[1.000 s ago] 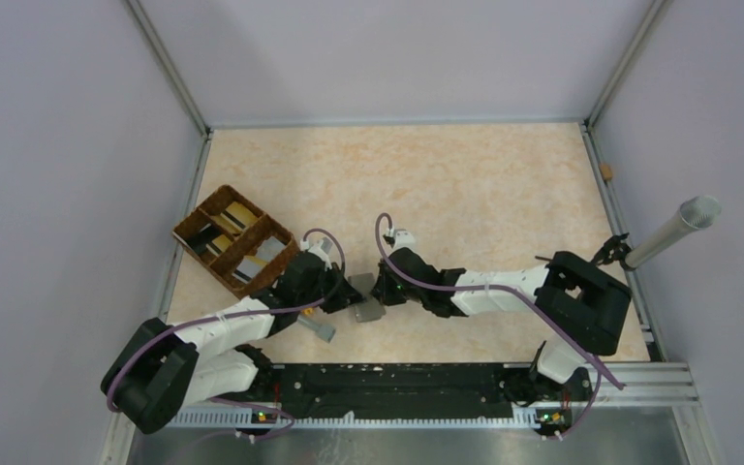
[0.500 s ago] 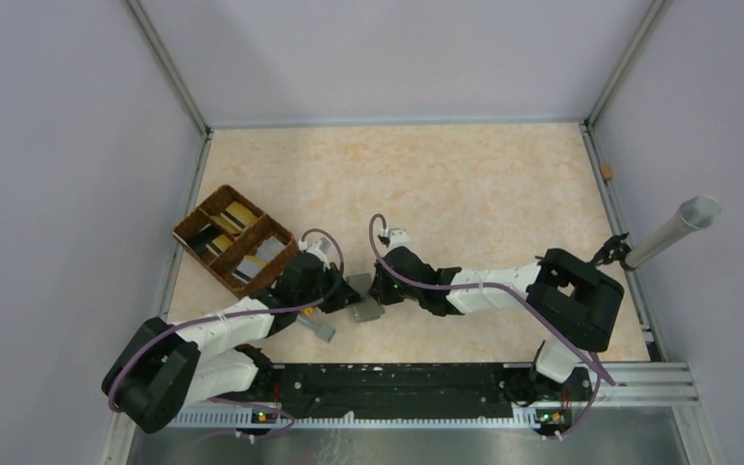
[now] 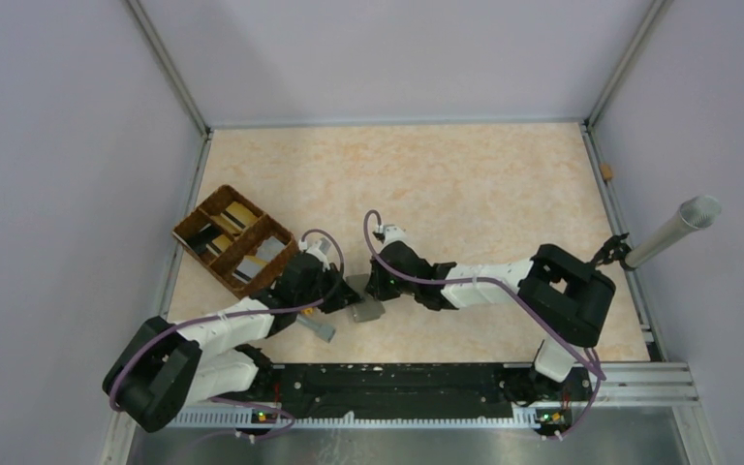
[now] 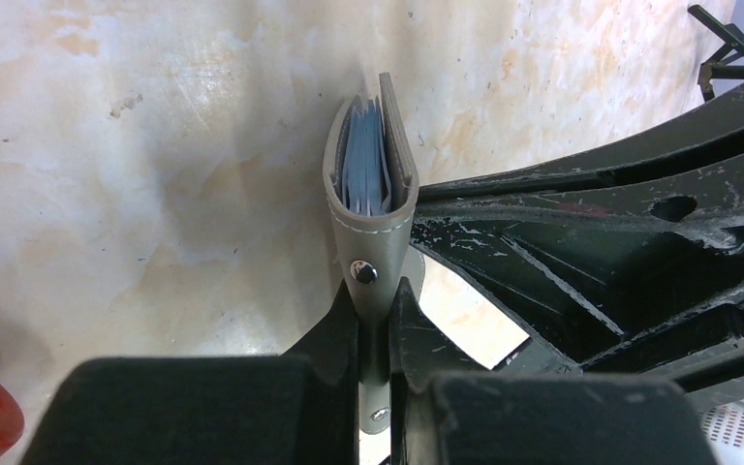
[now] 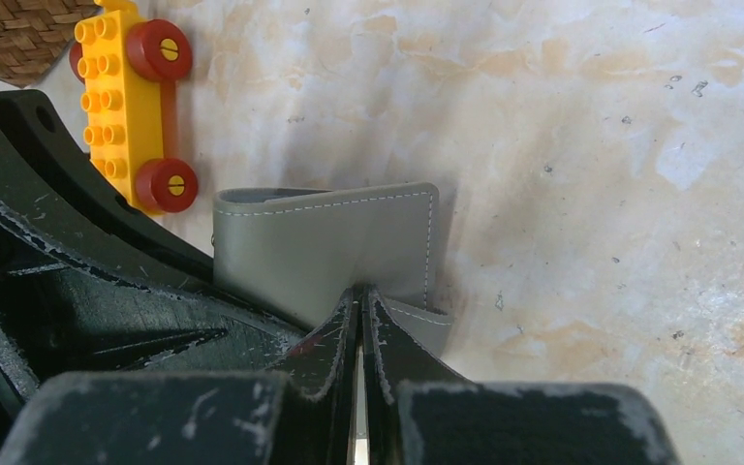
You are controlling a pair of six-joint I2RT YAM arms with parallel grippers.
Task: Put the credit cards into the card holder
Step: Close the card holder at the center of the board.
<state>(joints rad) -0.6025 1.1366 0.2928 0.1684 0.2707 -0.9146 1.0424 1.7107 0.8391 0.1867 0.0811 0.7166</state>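
The grey card holder [image 4: 368,208] stands on edge on the table, its blue-grey pockets showing from the end. It lies between both grippers in the top view [image 3: 366,308]. My left gripper [image 4: 376,300] is shut on its snap flap. My right gripper [image 5: 360,291] is shut, with its tips pressed against the holder's grey cover [image 5: 320,247]. A thin pale sliver shows between the right fingers; I cannot tell what it is. Gold and grey credit cards [image 3: 238,214] lie in the brown woven tray [image 3: 191,231].
A yellow toy brick car with red wheels [image 5: 131,107] sits just left of the holder, near the tray's corner. A small grey flat piece [image 3: 318,329] lies by the left arm. A metal tube [image 3: 673,228] leans at the right wall.
The right arm has shifted a little to the left, closing on the card holder. The left arm and the holder have stayed put.
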